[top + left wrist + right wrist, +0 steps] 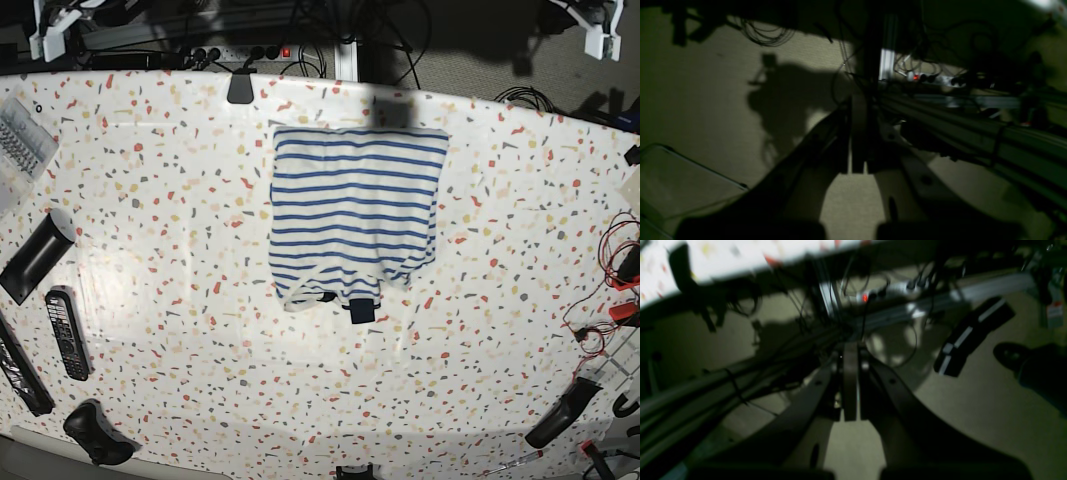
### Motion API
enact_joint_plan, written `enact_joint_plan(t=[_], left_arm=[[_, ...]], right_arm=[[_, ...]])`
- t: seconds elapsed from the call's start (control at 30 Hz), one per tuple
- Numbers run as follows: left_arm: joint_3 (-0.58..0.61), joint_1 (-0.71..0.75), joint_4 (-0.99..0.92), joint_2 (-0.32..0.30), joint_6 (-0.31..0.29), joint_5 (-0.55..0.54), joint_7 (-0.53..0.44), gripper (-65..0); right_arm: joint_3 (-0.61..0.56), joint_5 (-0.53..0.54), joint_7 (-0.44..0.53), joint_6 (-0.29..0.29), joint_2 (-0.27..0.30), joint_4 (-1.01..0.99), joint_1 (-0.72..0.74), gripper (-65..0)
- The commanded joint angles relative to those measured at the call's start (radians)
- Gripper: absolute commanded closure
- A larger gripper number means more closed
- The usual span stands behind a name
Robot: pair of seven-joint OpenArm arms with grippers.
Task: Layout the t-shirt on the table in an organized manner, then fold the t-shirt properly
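Base view: soft striped t-shirt point(355, 215) folded rectangular on speckled table point(150, 300); both grippers clenched, empty.

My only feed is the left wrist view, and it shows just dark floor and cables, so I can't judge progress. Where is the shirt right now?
Observer: In the base view, the white, blue-striped cloth t-shirt lies on the speckled white terrazzo table, around the middle and toward the far edge.
Operator: Is it folded?
Observer: It looks like a rough rectangle with the sleeves tucked in. The dark navy neck trim pokes out at its near edge.
Operator: Is the right arm on it?
Observer: No. The right wrist view faces the floor below the table edge, and the right arm's fingers look closed on nothing.
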Motion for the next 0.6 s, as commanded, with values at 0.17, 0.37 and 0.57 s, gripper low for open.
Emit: enact_joint_plan(t=[0.17,0.37,0.57], left_arm=[[-0.005,-0.058,-0.306,-0.039,-0.085,-0.004,-0.011,0.0],[-0.005,-0.164,-0.653,-0.118,-0.086,-0.043,-0.043,0.0],[-0.005,-0.260,-0.904,-0.145,-0.137,0.001,-0.190,0.0]], right_arm=[[-0.107,-0.071,0.011,0.009,0.008,-0.074,-0.009,0.0],[-0.208,-0.127,0.018,0.009,0.055,-0.211,-0.009,0.0],[-0.305,-0.224,0.107,0.009,0.122,-0.462,-0.003,0.0]])
